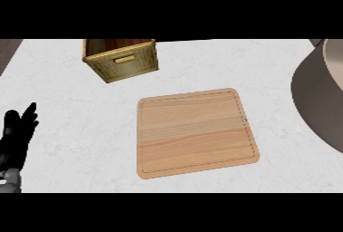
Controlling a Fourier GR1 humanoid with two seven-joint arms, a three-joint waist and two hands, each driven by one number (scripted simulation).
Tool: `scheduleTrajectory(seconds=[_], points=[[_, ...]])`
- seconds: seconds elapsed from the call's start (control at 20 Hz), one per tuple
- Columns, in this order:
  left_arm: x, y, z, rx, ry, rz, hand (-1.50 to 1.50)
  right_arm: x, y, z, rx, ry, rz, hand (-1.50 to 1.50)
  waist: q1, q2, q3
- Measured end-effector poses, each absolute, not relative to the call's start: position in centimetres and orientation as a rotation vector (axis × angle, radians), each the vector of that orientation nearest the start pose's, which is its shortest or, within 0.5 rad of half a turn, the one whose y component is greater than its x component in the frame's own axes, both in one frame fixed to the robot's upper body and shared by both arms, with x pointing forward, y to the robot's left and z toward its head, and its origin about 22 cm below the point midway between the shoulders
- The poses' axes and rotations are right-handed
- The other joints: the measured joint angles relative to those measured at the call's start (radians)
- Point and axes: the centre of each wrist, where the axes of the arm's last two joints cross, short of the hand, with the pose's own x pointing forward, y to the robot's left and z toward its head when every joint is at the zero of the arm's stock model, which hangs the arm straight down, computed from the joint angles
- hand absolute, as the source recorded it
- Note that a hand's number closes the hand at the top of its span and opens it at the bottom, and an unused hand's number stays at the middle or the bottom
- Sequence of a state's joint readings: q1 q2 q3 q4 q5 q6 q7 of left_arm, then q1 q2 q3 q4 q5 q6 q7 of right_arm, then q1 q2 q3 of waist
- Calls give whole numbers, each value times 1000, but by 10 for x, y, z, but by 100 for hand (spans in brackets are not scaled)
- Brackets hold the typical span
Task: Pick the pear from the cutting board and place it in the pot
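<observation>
Right now the wooden cutting board [196, 132] lies flat mid-bench [74, 136], and no pear shows. At three o'clock sits the pot [315, 97]. At nine o'clock the left robot hand [16, 133] rests, fingers spread.

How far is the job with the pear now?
The cutting board is bare and no pear shows anywhere. The pot is cut off at the right edge, so whether the pear is inside cannot be told. The left hand rests open at the left edge, holding nothing. The right hand is out of view.
</observation>
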State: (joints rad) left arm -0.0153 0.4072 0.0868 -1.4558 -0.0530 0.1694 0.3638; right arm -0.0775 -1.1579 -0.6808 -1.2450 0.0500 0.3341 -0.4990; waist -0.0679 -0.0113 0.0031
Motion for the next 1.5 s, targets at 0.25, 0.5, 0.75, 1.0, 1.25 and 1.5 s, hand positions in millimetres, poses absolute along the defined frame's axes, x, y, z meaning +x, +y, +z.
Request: scheduleTrajectory(seconds=[0.25,0.5,0.75,1.0,1.25,1.5], points=[[261,334,29,529,-1154,-79,0,173,-575,327,-1036,-1765,744,150,48,9,-2],[268,329,29,517,-1162,-105,0,193,-568,318,-978,-1701,766,150,73,13,-3],[265,324,27,509,-1168,-112,0,218,-553,305,-920,-1624,832,150,83,14,-3],[268,328,29,516,-1163,-114,0,247,-534,262,-821,-1530,849,-150,85,15,-3],[268,326,33,520,-1169,-117,0,270,-518,229,-695,-1471,824,-150,84,14,-3],[268,326,32,515,-1161,-112,0,283,-513,207,-549,-1549,678,-150,79,12,-3]])
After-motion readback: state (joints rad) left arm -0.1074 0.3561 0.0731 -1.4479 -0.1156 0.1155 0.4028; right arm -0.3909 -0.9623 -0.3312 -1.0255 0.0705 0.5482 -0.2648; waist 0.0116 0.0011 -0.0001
